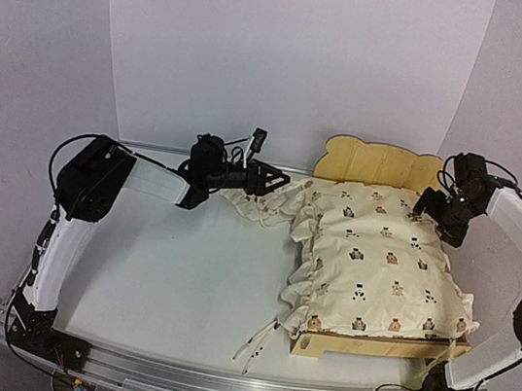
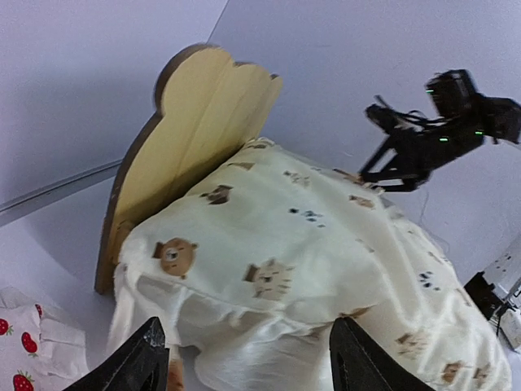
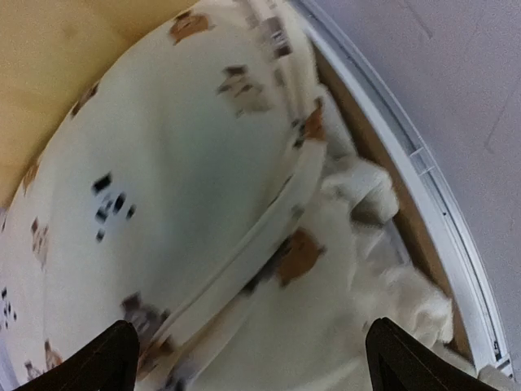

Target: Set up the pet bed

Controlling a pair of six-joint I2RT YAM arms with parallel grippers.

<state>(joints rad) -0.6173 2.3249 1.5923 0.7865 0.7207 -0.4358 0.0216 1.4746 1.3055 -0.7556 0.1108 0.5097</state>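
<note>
Left pincer [image 2: 244,346] and right pincer [image 3: 248,346] are open, empty; snagging the animal-print cover [image 1: 379,262] could drag it off the pet bed [image 1: 379,162].

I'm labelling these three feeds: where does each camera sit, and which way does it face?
Top external: high behind the robot, looking down at the pet bed; left arm and right arm show.
Left wrist: on the left arm, facing the headboard and cover; its fingers show.
Right wrist: close above the cover; its fingers show.
Shared: the cover, in all three.
</note>
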